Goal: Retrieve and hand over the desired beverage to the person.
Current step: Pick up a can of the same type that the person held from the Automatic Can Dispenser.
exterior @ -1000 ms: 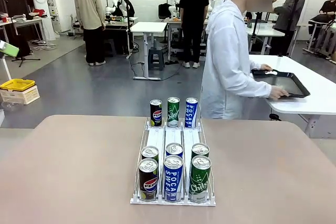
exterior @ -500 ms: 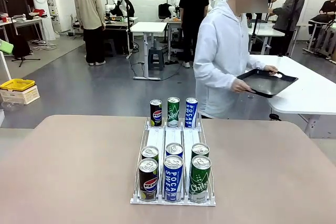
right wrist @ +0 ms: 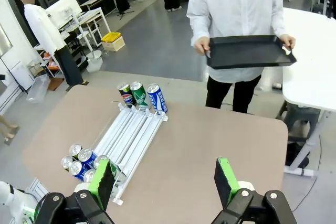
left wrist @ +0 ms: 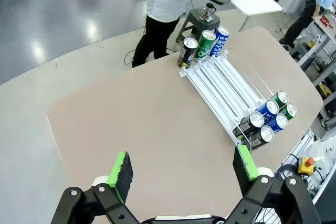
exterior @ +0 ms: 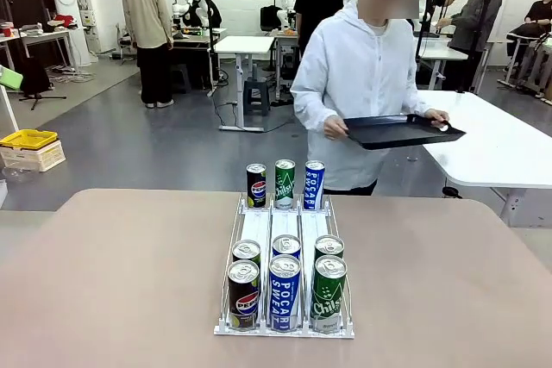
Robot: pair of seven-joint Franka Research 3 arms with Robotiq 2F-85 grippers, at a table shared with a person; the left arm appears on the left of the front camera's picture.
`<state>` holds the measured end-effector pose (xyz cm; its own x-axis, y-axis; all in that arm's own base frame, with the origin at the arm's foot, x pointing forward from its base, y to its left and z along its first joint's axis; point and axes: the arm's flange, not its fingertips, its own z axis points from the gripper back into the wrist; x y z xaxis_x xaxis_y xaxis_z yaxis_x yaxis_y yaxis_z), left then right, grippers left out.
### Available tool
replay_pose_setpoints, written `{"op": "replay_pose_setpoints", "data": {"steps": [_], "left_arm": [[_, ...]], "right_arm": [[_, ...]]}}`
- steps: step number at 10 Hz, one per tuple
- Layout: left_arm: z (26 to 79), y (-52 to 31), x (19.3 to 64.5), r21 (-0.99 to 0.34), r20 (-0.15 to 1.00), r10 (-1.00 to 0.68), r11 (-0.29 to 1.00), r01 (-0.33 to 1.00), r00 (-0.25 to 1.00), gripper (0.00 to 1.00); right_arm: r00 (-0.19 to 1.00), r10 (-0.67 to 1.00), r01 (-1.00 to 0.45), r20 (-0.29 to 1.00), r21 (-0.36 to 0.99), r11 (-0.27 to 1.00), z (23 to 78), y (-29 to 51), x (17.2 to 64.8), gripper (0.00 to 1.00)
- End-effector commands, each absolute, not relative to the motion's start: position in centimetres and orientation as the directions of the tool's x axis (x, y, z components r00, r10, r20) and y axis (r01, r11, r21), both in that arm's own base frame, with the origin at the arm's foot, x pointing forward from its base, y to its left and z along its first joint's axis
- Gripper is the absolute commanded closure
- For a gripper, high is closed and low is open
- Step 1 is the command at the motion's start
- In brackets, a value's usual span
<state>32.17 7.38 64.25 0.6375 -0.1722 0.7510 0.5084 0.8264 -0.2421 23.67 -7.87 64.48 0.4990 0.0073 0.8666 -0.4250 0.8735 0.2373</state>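
Observation:
A white three-lane rack [exterior: 285,228] stands mid-table with several beverage cans. At its near end are a black Pepsi can [exterior: 244,296], a blue Pocari Sweat can [exterior: 284,292] and a green Chilsung can [exterior: 329,294], each with another can behind it. Three more cans [exterior: 285,183] stand at the far end. The person [exterior: 358,84] in a white hooded jacket stands behind the far edge, holding a black tray [exterior: 397,131] in both hands. My left gripper [left wrist: 182,166] hangs open high above the table, nothing between its pads. My right gripper [right wrist: 164,176] is likewise open and empty, above the table's right part.
The tan table [exterior: 112,282] is bare on both sides of the rack. A white table [exterior: 509,144] stands behind the person at the right. Other people and tables are far back in the room. A yellow bin [exterior: 28,139] sits on a wooden crate at left.
The person has lifted the black tray off the white side table and turned to face my table. The cans have not moved, and both grippers have shifted only slightly.

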Motion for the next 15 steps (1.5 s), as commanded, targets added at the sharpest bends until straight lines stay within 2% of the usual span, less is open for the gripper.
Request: {"op": "replay_pose_setpoints", "data": {"steps": [1,15], "left_arm": [[64.25,7.56,32.18,-0.24,0.76,-0.182,0.813,0.53,0.624,0.0],[64.25,7.56,32.18,-0.24,0.76,-0.182,0.813,0.53,0.624,0.0]], "right_arm": [[0.498,0.012,-0.448,0.867,0.245,0.86,64.42,-7.51,23.93,0.0],[0.498,0.012,-0.448,0.867,0.245,0.86,64.42,-7.51,23.93,0.0]]}}
